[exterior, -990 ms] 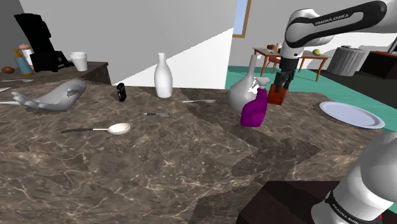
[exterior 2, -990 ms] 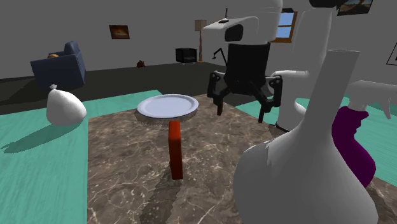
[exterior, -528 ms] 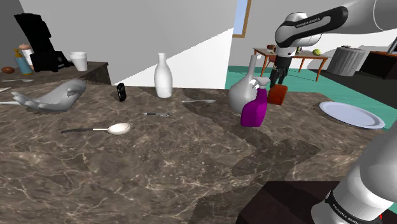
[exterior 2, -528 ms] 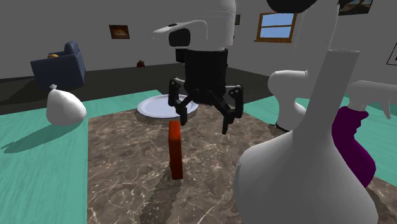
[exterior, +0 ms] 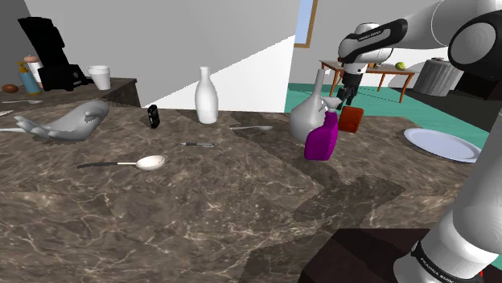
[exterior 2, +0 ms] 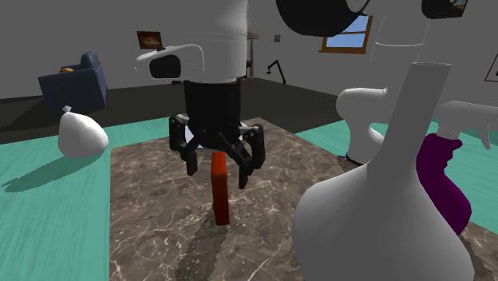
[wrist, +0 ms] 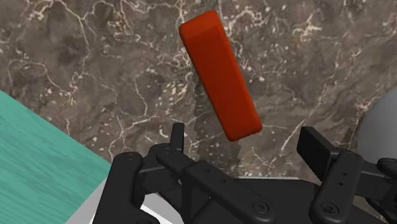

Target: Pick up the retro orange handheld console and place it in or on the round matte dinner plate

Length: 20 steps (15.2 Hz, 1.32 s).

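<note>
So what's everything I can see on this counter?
console: one, orange-red, upright on the marble counter
plate: one, white, counter's right end in the shoulder view
flask: one, white, near the console
spray bottle: one, purple, beside the flask
bottle: one, white, mid-counter
spoon: one, white and black, counter front
fish-like figure: one, grey, shoulder view's left
cup: one, white, raised ledge
gripper: one, black, open above the console
</note>
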Each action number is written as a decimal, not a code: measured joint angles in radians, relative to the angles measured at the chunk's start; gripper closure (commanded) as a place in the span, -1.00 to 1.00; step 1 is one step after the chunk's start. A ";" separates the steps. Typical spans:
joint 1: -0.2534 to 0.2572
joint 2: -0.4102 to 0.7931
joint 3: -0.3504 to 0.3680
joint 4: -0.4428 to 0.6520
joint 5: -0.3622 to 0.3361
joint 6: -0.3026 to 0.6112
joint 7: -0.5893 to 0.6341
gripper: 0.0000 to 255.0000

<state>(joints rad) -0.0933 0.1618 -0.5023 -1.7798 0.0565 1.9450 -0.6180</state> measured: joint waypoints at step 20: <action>-0.004 0.022 0.002 -0.047 0.014 0.067 -0.010 1.00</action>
<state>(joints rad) -0.0969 0.1838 -0.5003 -1.8267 0.0702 2.0124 -0.6280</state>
